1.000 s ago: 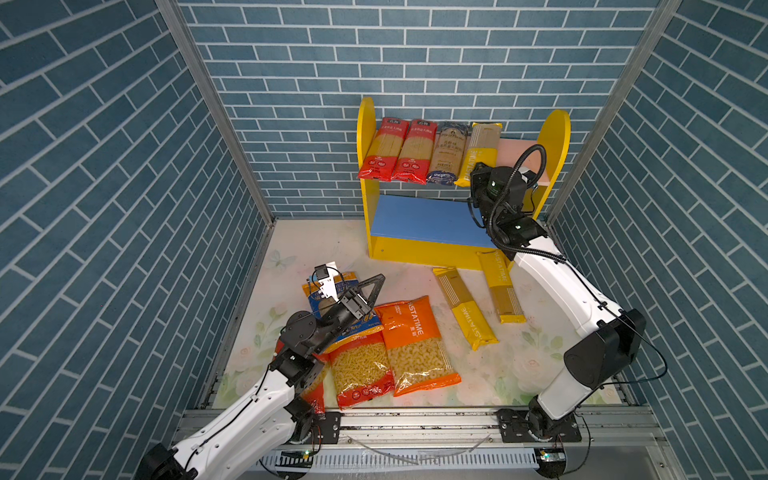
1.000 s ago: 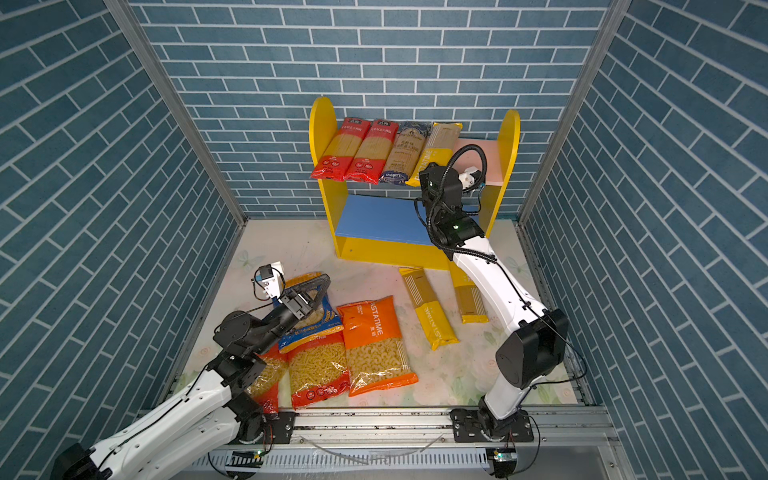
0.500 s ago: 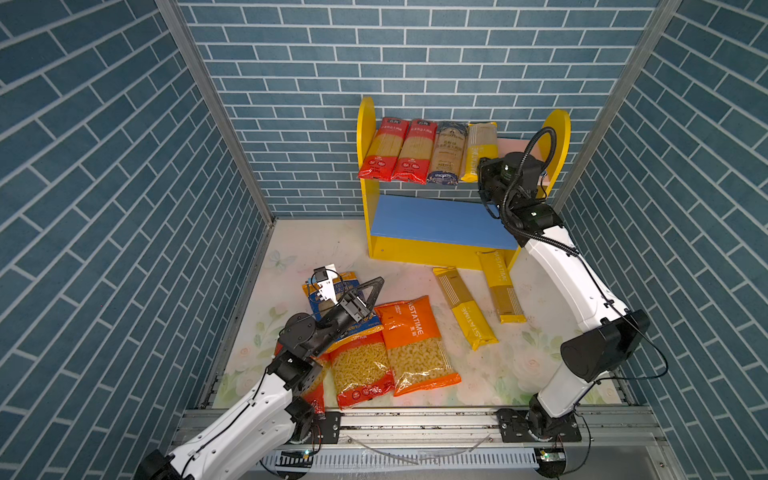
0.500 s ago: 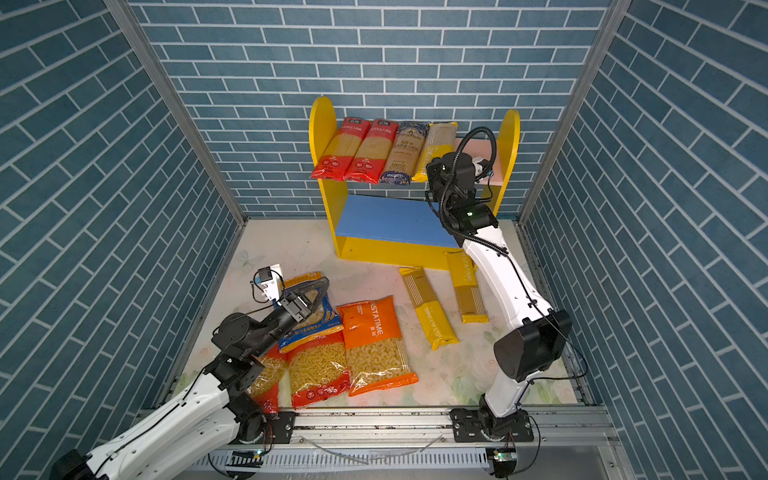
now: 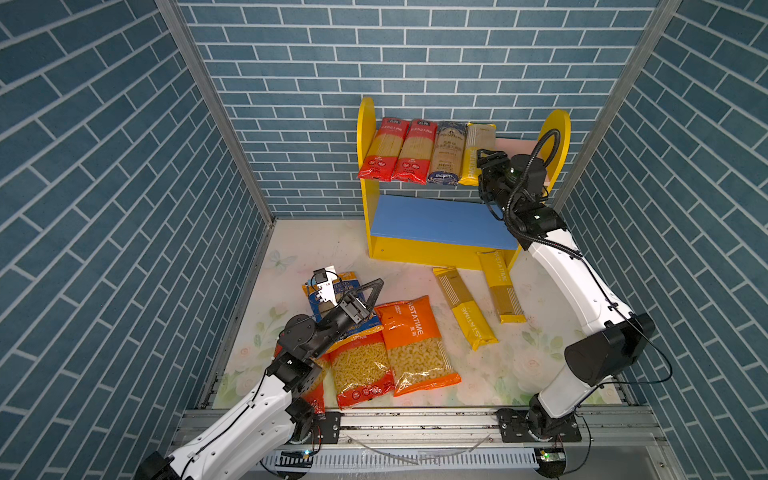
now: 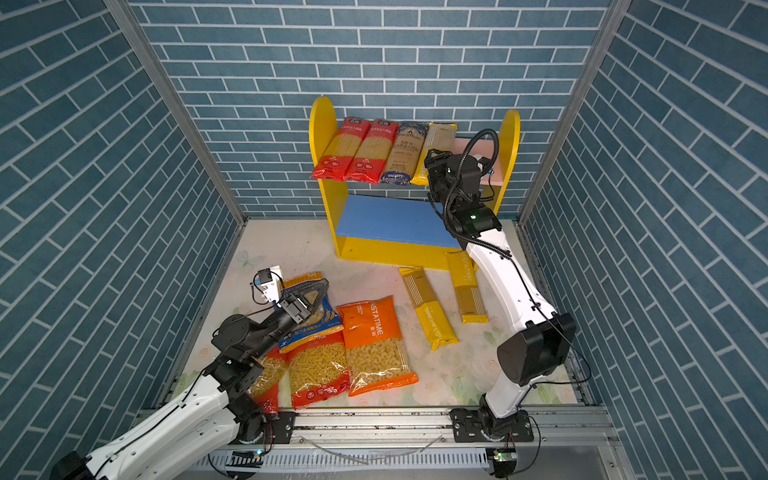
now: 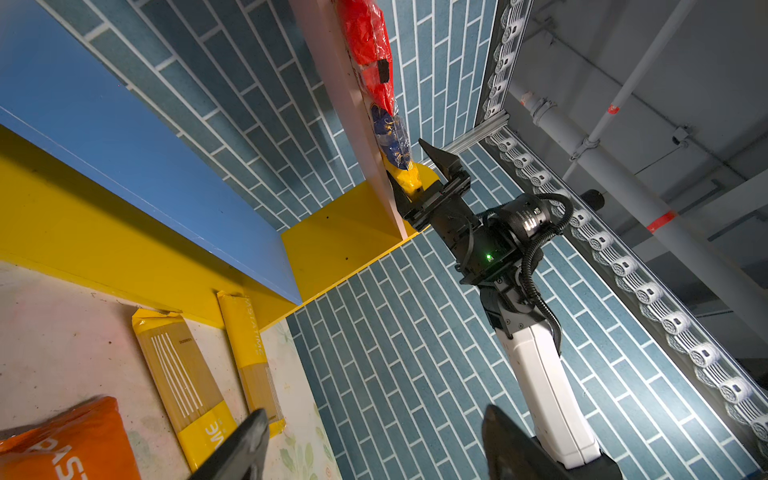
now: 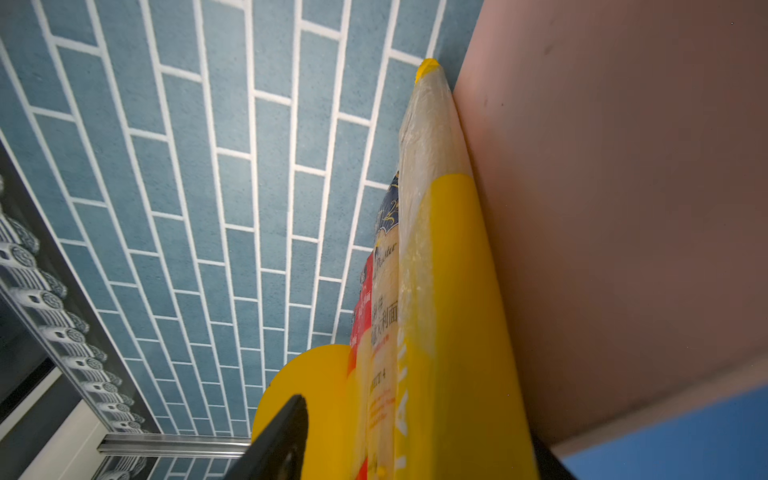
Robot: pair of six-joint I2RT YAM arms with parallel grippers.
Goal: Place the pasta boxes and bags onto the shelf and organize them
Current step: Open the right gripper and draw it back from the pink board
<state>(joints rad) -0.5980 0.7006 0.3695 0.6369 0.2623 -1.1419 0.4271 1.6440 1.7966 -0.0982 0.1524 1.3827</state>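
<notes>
Both top views: four long packs lie side by side on shelf [image 5: 365, 124] upper board [image 5: 519, 145]: red packs [image 5: 384, 149], dark blue pack [image 5: 446, 153], yellow pack [image 5: 478, 145].

Right gripper [image 5: 481, 172] at yellow pack's front end, jaws apart either side, not clamped.

Left gripper [image 6: 305, 297] over blue bag [image 6: 309, 330], well in front of shelf, jaws apart, empty.

Judged left: floor yellow packs [image 5: 463, 307] near shelf base, orange bag [image 5: 415, 345], red bags [image 5: 361, 370], blue bag. Lower board [image 5: 440, 216] bare.

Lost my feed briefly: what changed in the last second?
Right claw shifted slightly at the pink upper board and opened; jaws now straddle the near end of the yellow spaghetti pack. That pack, the left claw and the floor packets stayed put.
</notes>
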